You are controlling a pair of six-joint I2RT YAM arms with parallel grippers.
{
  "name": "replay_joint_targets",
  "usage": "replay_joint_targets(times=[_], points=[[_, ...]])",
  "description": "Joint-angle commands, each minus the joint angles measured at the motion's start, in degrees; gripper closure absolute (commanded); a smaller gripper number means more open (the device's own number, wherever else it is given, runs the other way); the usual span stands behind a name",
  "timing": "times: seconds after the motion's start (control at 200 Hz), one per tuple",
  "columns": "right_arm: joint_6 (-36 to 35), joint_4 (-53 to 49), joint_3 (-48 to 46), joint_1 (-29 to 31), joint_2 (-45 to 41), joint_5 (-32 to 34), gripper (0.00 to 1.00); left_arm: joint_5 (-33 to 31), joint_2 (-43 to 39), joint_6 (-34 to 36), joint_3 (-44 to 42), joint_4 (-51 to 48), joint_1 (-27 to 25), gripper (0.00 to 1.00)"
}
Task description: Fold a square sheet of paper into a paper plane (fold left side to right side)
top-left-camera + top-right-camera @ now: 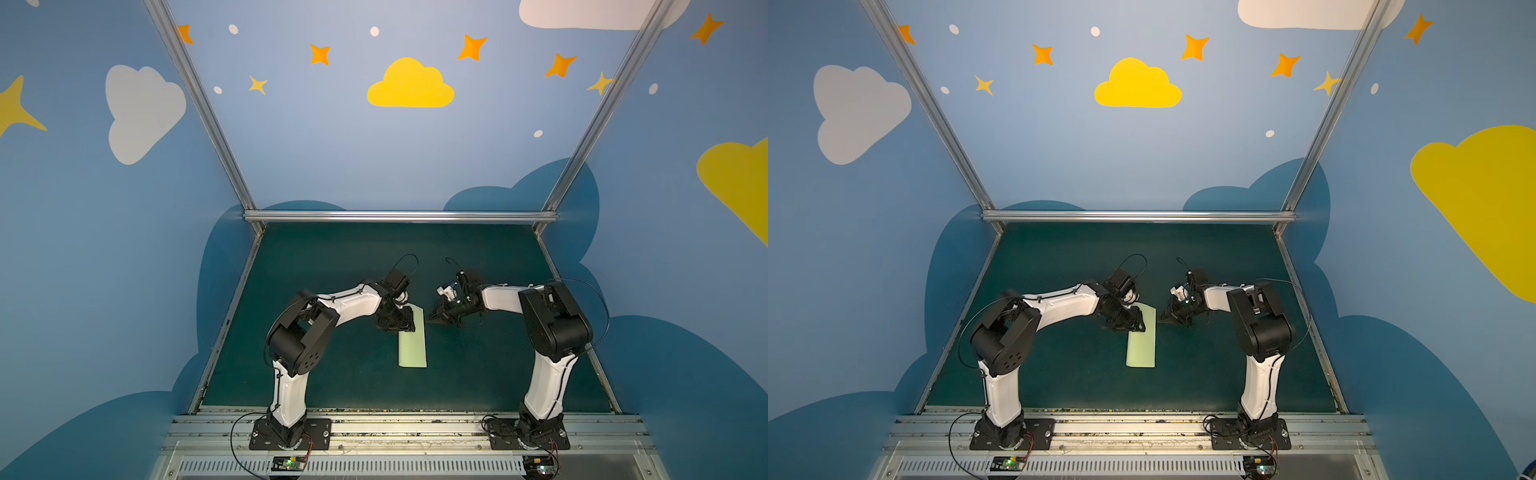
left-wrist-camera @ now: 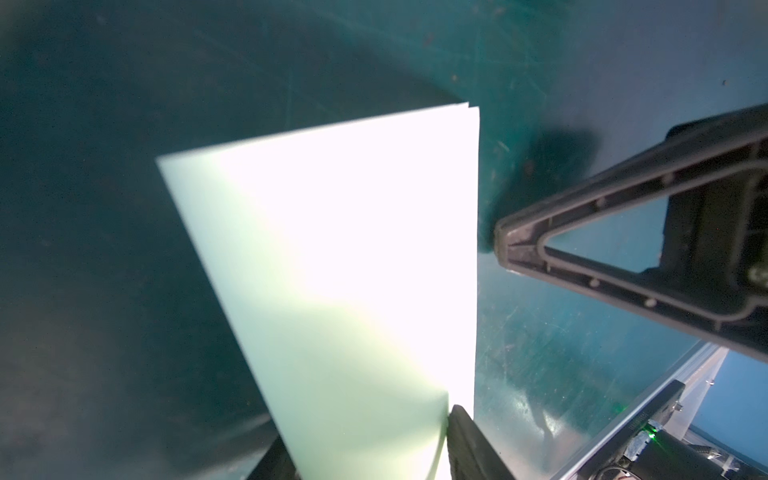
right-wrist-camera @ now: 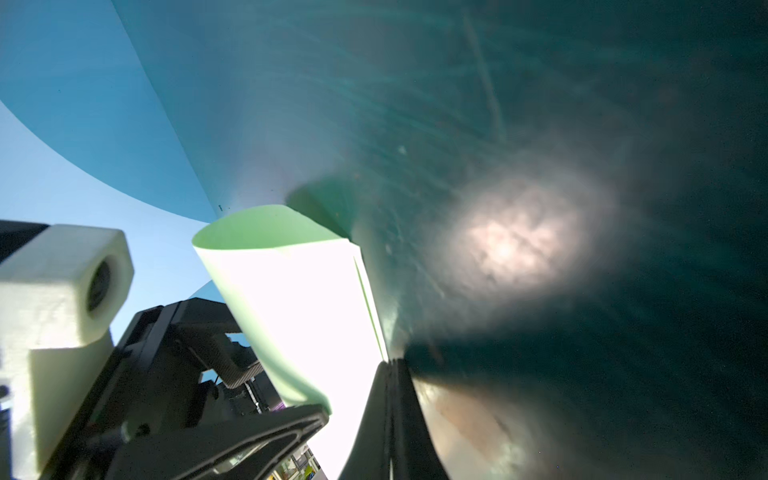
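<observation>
— What is closest to you?
— My right claw (image 3: pixel 392 365). Its fingers are pressed together with nothing between them. The tip sits low, just beside the loose edges of the paper (image 1: pixel 412 345).
— Where is the danger?
— In two places, I think. If this tip pushes sideways, the two layers can slide. At one corner they are not quite even, so the crease would come out crooked. Also, the folded side is round, not flat. My left claw (image 1: pixel 405 325) is over the far end of the paper. It is about half open, with a finger on each side, and it pinches nothing that I can see. If it lifts before the fold is pressed, the paper may spring open.
— Where does the paper lie?
— On the mat (image 1: pixel 457 257), between my arms, folded into a narrow strip.
— And your arms?
— Both have elbows high and forearms reaching inward. The left wrist bends down. The right claw points across, almost level.
</observation>
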Motion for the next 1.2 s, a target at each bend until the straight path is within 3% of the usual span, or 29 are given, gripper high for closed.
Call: replay_joint_targets(times=[0.0,0.345,0.796,1.196], points=[[-0.92,-2.14,-0.07,0.90,3.84,5.09,1.00,-1.34,1.65,1.38,-0.68,-3.44,-1.10,0.46],[-1.46,-3.44,1.35,2.12,3.69,4.24,1.00,-1.93,2.54,1.24,0.04,-3.85,-1.55,0.46],[-3.00,-6.81,-2.58,4.85,-9.01,9.36,1.00,-2.16,3.02,-0.20,-0.31,-3.76,-1.55,0.46],[-1.59,-6.46,0.03,10.11,-6.51,11.28,1.00,-2.16,2.85,-0.26,-0.93,-3.40,-1.55,0.46]])
